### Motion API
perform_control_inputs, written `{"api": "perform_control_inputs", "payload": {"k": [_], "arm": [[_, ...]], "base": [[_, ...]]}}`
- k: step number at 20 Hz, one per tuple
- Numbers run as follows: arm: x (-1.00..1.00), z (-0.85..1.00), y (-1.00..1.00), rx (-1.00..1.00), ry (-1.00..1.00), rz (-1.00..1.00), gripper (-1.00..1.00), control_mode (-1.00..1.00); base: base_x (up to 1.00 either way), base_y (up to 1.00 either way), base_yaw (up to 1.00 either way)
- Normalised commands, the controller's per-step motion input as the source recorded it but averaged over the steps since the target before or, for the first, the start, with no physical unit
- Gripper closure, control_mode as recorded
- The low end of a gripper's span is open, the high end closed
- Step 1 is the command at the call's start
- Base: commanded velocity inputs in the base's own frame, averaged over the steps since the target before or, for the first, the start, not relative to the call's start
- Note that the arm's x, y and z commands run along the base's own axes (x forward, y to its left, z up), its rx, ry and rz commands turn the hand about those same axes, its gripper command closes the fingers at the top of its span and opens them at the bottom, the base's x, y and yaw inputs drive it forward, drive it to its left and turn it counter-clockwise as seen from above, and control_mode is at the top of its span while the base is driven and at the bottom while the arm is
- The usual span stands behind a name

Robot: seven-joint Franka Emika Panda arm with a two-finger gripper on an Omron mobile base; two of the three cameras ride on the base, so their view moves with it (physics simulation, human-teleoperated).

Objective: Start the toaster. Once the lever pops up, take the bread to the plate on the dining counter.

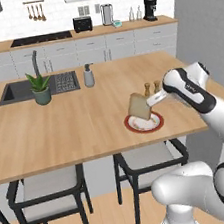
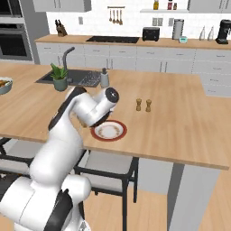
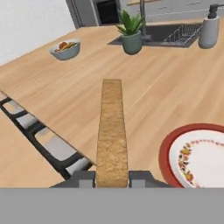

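My gripper (image 1: 148, 102) is shut on the bread (image 1: 139, 106), a tan slice held on edge just above the plate (image 1: 144, 123). The plate has a red-brown rim and a white patterned centre and rests on the light-wood dining counter (image 1: 85, 123) near its front edge. From the hand camera the bread (image 3: 112, 131) runs edge-on straight up between my fingers (image 3: 83, 178), with the plate (image 3: 194, 154) at lower right. In the right base view my arm hides the slice, and the plate (image 2: 108, 131) lies below the wrist. The black toaster (image 1: 82, 23) stands on the back worktop.
A potted plant (image 1: 41, 88), a sink (image 1: 35, 88) and a soap bottle (image 1: 88, 76) sit on the counter's left part. Salt and pepper shakers (image 2: 143, 104) stand behind the plate. A fruit bowl (image 3: 65, 49) lies far left. Stools (image 1: 50, 193) stand under the front edge.
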Motion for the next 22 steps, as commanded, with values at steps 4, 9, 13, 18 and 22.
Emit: {"api": "perform_control_inputs", "payload": {"k": [4,9,13,18,22], "arm": [[1.00,-0.09,-0.44,0.12,0.18,0.12,1.00,-1.00],[0.63,-0.38,0.00,0.03,0.10,0.00,1.00,-1.00],[0.05,-0.45,0.01,0.00,0.12,-0.01,1.00,-1.00],[0.03,-0.74,-0.01,0.00,0.01,-0.05,1.00,-1.00],[-0.08,-0.47,0.00,0.00,0.00,-0.10,1.00,-1.00]], "base": [[0.00,0.00,0.00],[0.00,0.00,0.00],[0.00,0.00,0.00],[0.00,0.00,0.00],[0.00,0.00,0.00]]}}
